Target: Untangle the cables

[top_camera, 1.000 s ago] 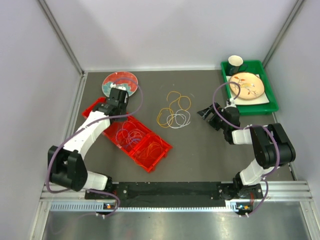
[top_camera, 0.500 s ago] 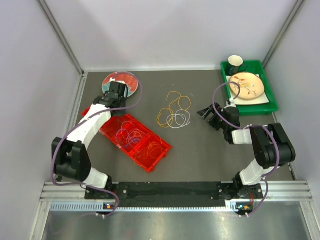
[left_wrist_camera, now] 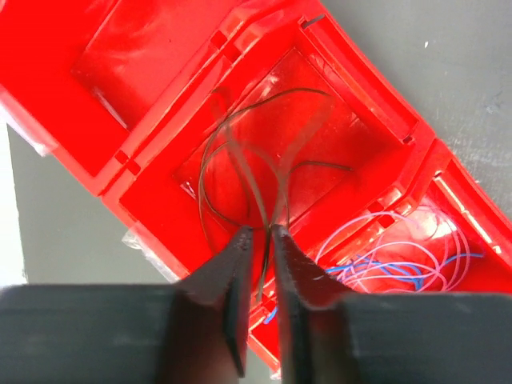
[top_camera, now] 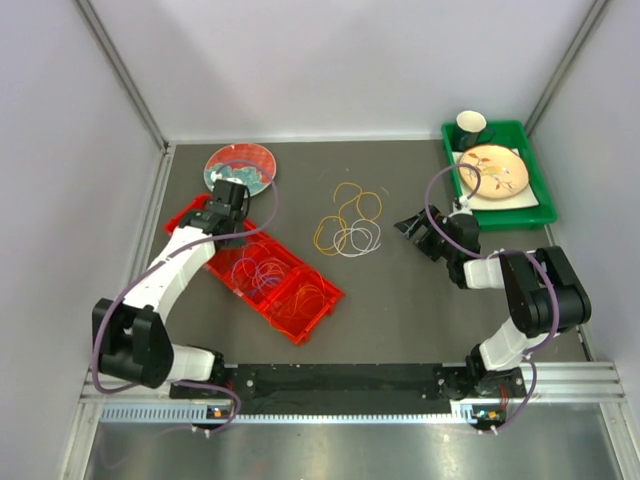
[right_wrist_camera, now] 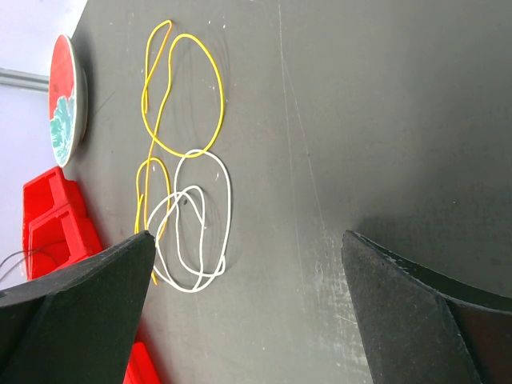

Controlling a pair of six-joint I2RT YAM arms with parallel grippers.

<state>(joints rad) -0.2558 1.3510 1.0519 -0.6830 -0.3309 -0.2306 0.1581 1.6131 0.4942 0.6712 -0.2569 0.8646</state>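
Note:
My left gripper (left_wrist_camera: 260,232) is just opening around a thin dark cable (left_wrist_camera: 240,144), whose loops hang over a compartment of the red tray (left_wrist_camera: 152,72). In the top view this gripper (top_camera: 226,207) is over the tray's far-left end (top_camera: 190,215). Pink and blue cables (left_wrist_camera: 400,260) lie in the neighbouring compartment, and orange loops (top_camera: 305,296) in the nearest one. Yellow cables (top_camera: 350,205) and a white cable (top_camera: 357,238) lie tangled on the table's middle. My right gripper (top_camera: 413,229) is open and empty just right of them; its view shows the yellow (right_wrist_camera: 188,88) and white (right_wrist_camera: 196,228) loops ahead.
A red and teal plate (top_camera: 240,165) lies at the back left, just beyond the red tray. A green bin (top_camera: 530,212) at the back right holds an orange plate (top_camera: 492,170) and a dark cup (top_camera: 471,124). Walls close in the table on three sides.
My left gripper swung out toward the red and teal plate, then came back over the red tray's far-left end. The right arm has not moved.

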